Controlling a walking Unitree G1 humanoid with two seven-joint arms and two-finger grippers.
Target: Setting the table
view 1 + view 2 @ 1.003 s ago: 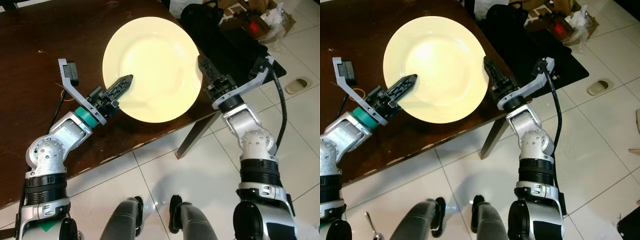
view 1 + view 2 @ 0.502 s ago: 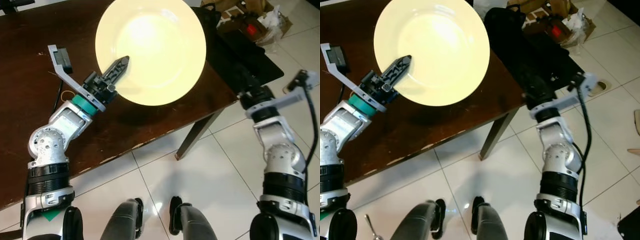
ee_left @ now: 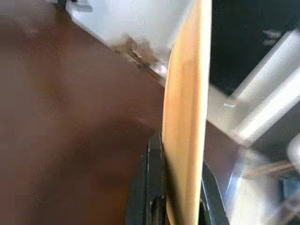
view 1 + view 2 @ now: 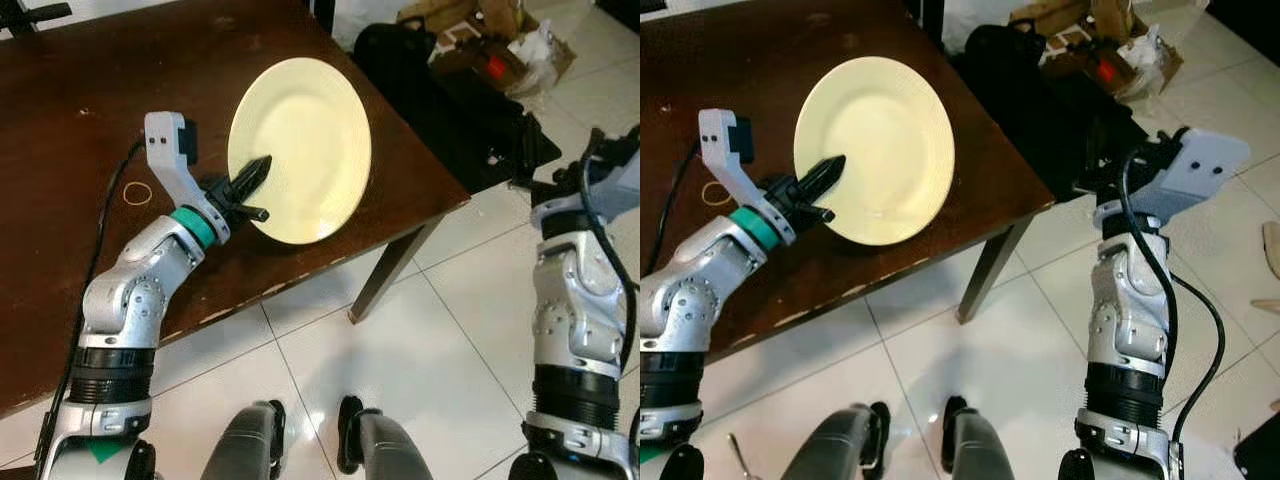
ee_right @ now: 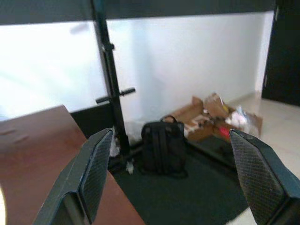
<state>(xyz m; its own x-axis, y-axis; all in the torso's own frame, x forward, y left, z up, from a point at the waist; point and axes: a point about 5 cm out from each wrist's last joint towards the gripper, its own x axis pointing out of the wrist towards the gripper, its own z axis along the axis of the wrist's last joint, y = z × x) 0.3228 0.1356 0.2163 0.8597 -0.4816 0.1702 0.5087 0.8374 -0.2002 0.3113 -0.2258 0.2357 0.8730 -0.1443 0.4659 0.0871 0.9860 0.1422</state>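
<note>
Rubber band [image 4: 137, 189]: tan loop, lying flat on the dark wood just beside the left end effector [image 4: 250, 180]. Black backpack [image 5: 163, 145]: upright on a dark floor mat [image 5: 197, 197], ahead of the right end effector [image 5: 171, 176]. Torn cardboard boxes [image 5: 206, 110]: heaped by the white wall, beyond the backpack. Slipper [image 4: 1272, 243]: on white floor tiles.

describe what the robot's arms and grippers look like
Both arms are silver metal with black ribbed joint bands. The left gripper has long black textured fingers, a teal wrist ring and a grey camera bracket trailing a black cable. The right gripper has wide black cross-hatched fingers; its arm carries a looping black cable.
</note>
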